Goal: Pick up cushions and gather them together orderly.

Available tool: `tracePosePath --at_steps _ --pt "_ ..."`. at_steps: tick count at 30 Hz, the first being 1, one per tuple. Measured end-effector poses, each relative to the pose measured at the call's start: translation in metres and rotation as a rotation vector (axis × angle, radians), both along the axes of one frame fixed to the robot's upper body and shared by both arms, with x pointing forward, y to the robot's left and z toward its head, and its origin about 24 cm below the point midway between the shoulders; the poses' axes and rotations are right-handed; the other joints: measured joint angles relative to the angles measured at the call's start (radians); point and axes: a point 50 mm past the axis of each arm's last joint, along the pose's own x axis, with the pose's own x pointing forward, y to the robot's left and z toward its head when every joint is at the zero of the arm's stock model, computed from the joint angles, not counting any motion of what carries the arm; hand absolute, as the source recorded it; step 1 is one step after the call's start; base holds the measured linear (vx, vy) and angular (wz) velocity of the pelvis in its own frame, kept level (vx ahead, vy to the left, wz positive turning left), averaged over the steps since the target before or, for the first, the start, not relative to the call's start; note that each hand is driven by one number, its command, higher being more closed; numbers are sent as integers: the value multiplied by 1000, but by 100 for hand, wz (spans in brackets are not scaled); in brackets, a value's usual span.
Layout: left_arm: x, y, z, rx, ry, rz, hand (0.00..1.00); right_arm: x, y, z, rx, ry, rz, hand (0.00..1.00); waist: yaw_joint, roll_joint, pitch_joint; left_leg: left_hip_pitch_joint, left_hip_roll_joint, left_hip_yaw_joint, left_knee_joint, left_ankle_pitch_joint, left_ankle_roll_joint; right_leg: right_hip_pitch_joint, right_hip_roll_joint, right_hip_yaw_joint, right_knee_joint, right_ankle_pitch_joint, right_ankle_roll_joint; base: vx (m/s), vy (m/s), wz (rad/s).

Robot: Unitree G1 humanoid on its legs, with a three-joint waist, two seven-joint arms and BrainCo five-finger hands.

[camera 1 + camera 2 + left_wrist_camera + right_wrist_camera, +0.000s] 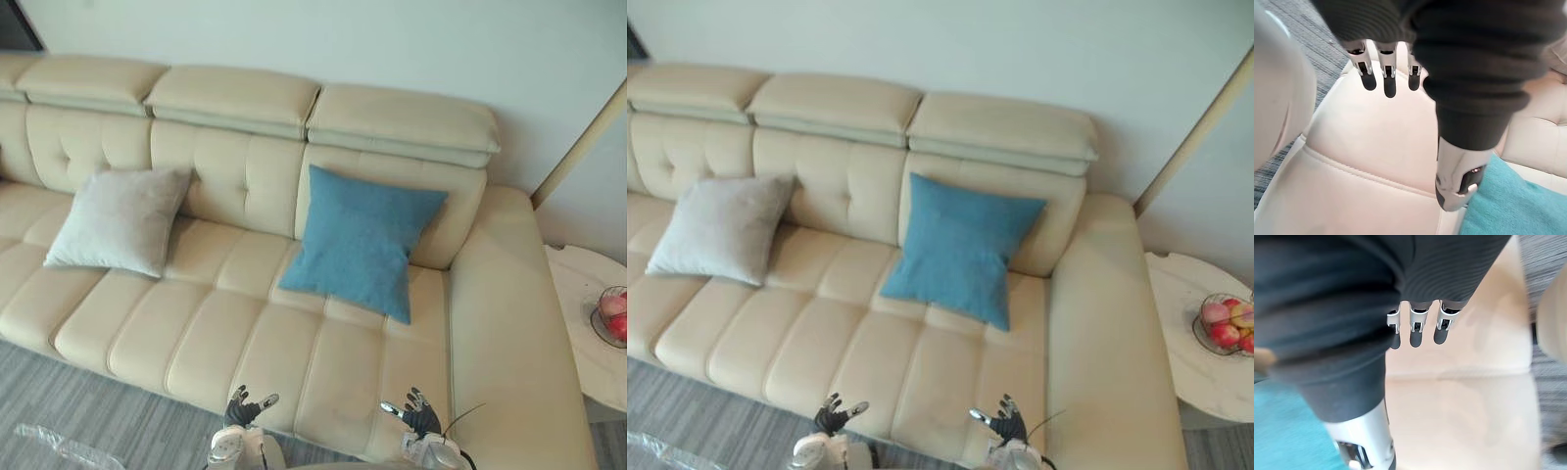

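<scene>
Teal cushion leans on the sofa just ahead of the empty, slack-fingered left robot hand and right robot hand, grey cushion well beyond the left one, so a long reach and shallow corner pinch could let it slip.

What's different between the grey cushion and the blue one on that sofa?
Colour: the grey cushion is pale, the blue cushion a strong teal. Place: the grey one sits toward the left of the sofa, the blue one toward the right, by the armrest. Size: the blue one looks larger than the grey. Both are square and lean against the backrest.
</scene>
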Motion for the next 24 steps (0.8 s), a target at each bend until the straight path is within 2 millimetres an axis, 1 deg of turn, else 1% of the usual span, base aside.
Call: tracePosePath --at_steps 1,2,3,4,5,6,7,9,10,11,12,13,14,15,16,17,18,19,20,21,23,24 --pt "-1 -3 -1 -15 8 -9 0 2 3 0 6 8 15 0 -7 7 -9 9 -34 13 -76 -3 2 -22 3 11 -1 8 0 -161 176 -25" --pt "1 -3 0 -11 2 -23 0 2 7 -1 18 13 24 0 -15 -8 -16 38 -62 -11 -196 -1 -2 -53 17 23 -5 12 -7 -159 47 19" --pt "13 -1 3 3 -23 -52 0 2 14 -1 38 13 22 0 -33 -48 -20 73 -97 -57 -236 -45 15 -84 -1 8 -27 39 -6 -192 64 17" --pt "18 -10 4 -9 -28 -82 0 10 10 1 25 -4 21 0 -30 -21 1 74 -80 -57 -214 -86 17 -103 16 -1 -12 66 -17 -232 116 12" --pt "19 -13 4 -10 -26 -103 0 17 10 4 21 -19 27 0 -32 -31 16 72 -106 -55 -252 -91 33 -134 7 10 2 78 -8 -207 145 -16" --pt "23 -15 5 -10 -34 -119 0 15 12 3 24 -12 30 0 -33 -48 27 78 -122 -40 -263 -73 38 -146 -5 31 2 88 -5 -249 117 -25" --pt "19 -16 3 -7 -17 -135 0 15 16 3 19 -12 63 0 -32 -59 28 77 -139 -21 -272 -64 52 -156 -19 54 -3 110 0 -246 99 -44" --pt "10 -15 0 -3 7 -139 0 12 22 1 22 1 97 0 -24 -62 32 87 -151 12 -272 -62 63 -159 -31 83 -7 126 7 -265 91 -42" --pt "10 -13 1 13 1 -156 0 11 25 1 24 5 114 0 -25 -71 34 88 -151 35 -275 -68 88 -158 -40 84 -21 125 18 -269 18 -39" --pt "9 -10 0 26 5 -164 0 11 27 1 23 4 132 0 -25 -54 39 88 -133 52 -283 -57 99 -169 -32 88 6 114 5 -244 -9 -33" --pt "8 -8 0 35 9 -169 0 13 28 2 25 -3 135 0 -22 -53 39 90 -124 52 -290 -46 98 -185 -24 97 84 94 -21 -177 -67 -16" --pt "7 -5 0 41 14 -169 0 13 28 1 26 -2 133 0 -23 -54 39 97 -107 47 -305 -30 89 -196 -9 98 223 28 -40 -128 -122 2" --pt "6 -4 -1 42 17 -169 0 10 28 1 27 3 132 0 -18 -60 37 106 -94 44 -316 -16 79 -192 -2 100 324 -25 -37 -111 -155 9" --pt "5 -3 -1 41 18 -169 0 8 28 0 29 9 131 0 -13 -66 31 111 -90 40 -326 -6 72 -186 -3 105 380 -56 -35 -69 -162 15" --pt "4 -1 -1 36 20 -163 0 2 27 -2 32 23 127 0 -10 -79 22 117 -90 31 -341 8 57 -171 -16 116 444 -97 -27 -43 -205 18" --pt "3 1 -1 37 23 -155 0 -3 27 -5 34 43 124 0 -4 -95 16 122 -99 21 -352 18 41 -152 -26 133 443 -123 -2 -45 -329 23" --pt "2 4 -2 35 28 -131 0 -9 27 -8 41 67 108 0 1 -115 -2 125 -108 4 -384 35 15 -121 -11 132 366 -160 22 -16 -307 20" --pt "-1 0 -4 22 43 -127 0 -12 22 -9 38 83 79 0 10 -103 -31 121 -108 -13 -411 56 9 -81 9 128 237 -180 10 53 -259 3" --pt "-1 -7 -5 3 50 -127 0 -16 14 -10 22 99 59 0 19 -69 -43 110 -91 -37 -428 74 17 -56 38 114 156 -168 -15 54 -107 -6" --pt "-3 -12 -5 -11 57 -124 0 -16 8 -11 10 105 50 0 19 -42 -52 112 -75 -50 -468 100 29 -35 64 101 81 -125 -27 30 -98 -8" --pt "-5 -12 -6 -12 64 -124 0 -19 5 -12 6 122 45 0 17 -40 -54 144 -67 -61 -529 132 21 -17 79 93 43 -107 -33 -12 -62 5" --pt "-6 -11 -6 -11 66 -124 0 -21 4 -13 5 129 41 0 18 -45 -55 173 -64 -62 -572 156 6 5 85 87 19 -99 -35 18 -52 6"
